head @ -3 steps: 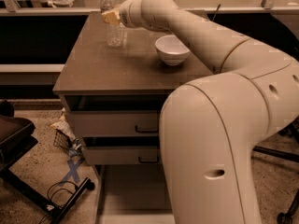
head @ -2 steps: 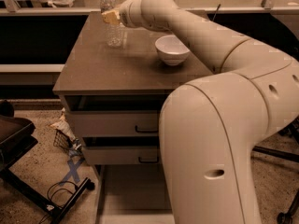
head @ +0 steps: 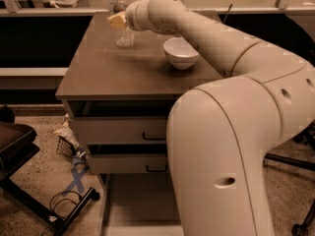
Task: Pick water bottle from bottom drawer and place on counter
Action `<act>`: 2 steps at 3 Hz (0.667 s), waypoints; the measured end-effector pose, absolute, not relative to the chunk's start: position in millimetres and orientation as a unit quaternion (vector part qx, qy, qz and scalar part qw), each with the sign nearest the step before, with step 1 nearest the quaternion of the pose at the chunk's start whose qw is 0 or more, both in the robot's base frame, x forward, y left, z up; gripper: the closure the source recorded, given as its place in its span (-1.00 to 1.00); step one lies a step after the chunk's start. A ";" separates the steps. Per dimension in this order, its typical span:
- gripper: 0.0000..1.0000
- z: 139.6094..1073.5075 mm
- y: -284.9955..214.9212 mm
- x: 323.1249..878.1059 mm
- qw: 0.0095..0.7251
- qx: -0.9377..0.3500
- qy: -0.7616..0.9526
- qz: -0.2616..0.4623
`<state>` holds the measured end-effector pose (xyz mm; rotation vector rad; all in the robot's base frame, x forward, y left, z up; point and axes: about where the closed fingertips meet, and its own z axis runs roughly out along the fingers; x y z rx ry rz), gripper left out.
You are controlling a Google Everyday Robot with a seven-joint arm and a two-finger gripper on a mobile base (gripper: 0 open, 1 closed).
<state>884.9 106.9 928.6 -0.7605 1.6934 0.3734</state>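
The water bottle (head: 124, 36), clear with a white cap, stands upright on the counter (head: 123, 70) at its back left. My gripper (head: 118, 20) is at the bottle's upper half, reaching in from the right and covering its middle. My big white arm fills the right of the view. The bottom drawer (head: 140, 200) is pulled open below the cabinet; the part of its floor that shows is bare.
A white bowl (head: 181, 53) sits on the counter right of the bottle. Two upper drawers with black handles (head: 155, 136) stand slightly ajar. A black stand base (head: 34, 200), cables and a blue tape cross (head: 75, 180) lie on the floor at left.
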 end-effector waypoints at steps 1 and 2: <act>-1.00 927.3 109.1 884.8 0.583 -0.327 0.726 0.161; -1.00 927.2 109.2 884.8 0.583 -0.327 0.726 0.161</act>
